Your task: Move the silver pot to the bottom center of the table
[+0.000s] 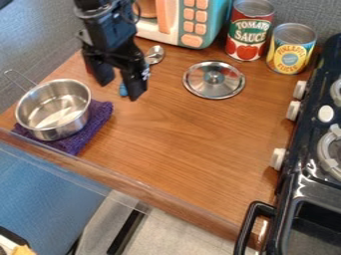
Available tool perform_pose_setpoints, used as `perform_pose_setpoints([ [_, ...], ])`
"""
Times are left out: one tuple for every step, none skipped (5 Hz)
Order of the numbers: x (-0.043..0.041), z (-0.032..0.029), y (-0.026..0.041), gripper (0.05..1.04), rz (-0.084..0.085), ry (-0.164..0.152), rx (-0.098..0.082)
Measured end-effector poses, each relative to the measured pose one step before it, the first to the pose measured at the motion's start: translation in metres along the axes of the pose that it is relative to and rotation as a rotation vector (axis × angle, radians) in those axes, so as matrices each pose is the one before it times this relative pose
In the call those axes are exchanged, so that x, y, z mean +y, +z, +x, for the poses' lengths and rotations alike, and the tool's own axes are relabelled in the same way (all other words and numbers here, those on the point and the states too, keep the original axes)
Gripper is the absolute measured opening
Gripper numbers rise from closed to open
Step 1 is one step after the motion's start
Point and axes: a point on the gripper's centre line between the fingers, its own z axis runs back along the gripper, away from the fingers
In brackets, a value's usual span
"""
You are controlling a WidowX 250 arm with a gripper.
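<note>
Plainly, saw the silver pot (53,109) upright near the left edge of the wooden worktop (180,134), resting on a purple cloth (100,117), with its thin handle (25,78) pointing to the upper left. Found the black gripper (120,90) above and right of the pot, apart from it and aimed downward, jaws spread wide and holding nothing. Caught a small blue piece (122,90) showing between those jaws, and a spoon (154,54) a little farther back from the pot. Spotted a round metal lid (214,79) lying well to the pot's right, and, farther right and back from the pot, a red tomato can (249,31) standing beside a yellow pineapple can (291,49). Noticed a toy microwave (193,20) behind and right of the pot, and a black stove (303,164) across from it, well apart on the right.
</note>
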Motion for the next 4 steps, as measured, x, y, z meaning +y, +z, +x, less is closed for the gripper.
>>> perform_pose_setpoints([
  [0.01192,-0.0148,-0.01735,1.0,0.0314,0.0342,0.0925],
  [0.00829,-0.00544,-0.02428,1.001,0.021,0.0153,0.0783],
  [0.00182,-0.00437,-0.00589,1.001,0.0068,0.0013,0.0382],
  [-0.00751,0.00218,0.01386,1.0,-0.0276,-0.0267,-0.0673],
])
